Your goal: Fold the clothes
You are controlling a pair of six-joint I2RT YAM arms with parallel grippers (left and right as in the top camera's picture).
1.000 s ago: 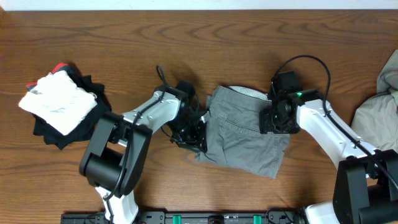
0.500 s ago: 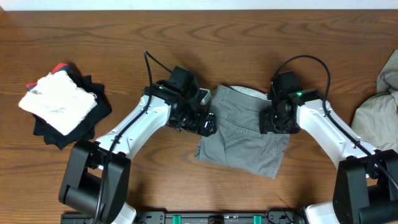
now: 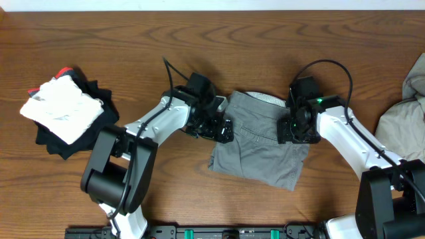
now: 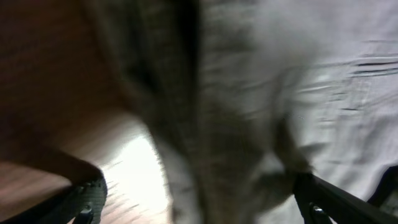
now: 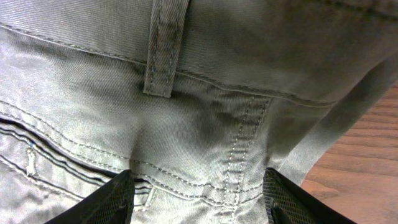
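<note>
Between the two hands lie the grey shorts (image 3: 259, 154), spread on the desk (image 3: 133, 40) with the waistband on the far side and the legs toward the robot's base. The left hand (image 3: 219, 128) sits at the shorts' left edge. In its own blurred view this hand (image 4: 199, 208) has its fingers (image 4: 87, 198) spread wide to either side, with the cloth (image 4: 249, 93) lying under the gap and nothing pinched. It is open, probably so that it can clear the hem or line up for a new hold on that side.

The right hand (image 3: 296, 128) is down on the opposite edge, near the waistband corner. From its wrist, the right hand (image 5: 199, 198) has its fingers (image 5: 121, 194) partly apart, and the belt loop and seam of the shorts (image 5: 186, 112) fill the space between them. The cloth puckers a little there. I cannot tell whether the fingers nip a fold or only press it flat. Either way, this hand looks placed to anchor the shorts so they do not slide while the other hand works.

Well out past the left hand sits a pile (image 3: 63, 111) of white cloth on black cloth, which looks like finished work. Past the right hand, at the desk's edge, a beige garment (image 3: 406, 109) lies crumpled, apparently waiting its turn.

The shorts look partly doubled, with an uneven lower hem, so the fold seems unfinished.
</note>
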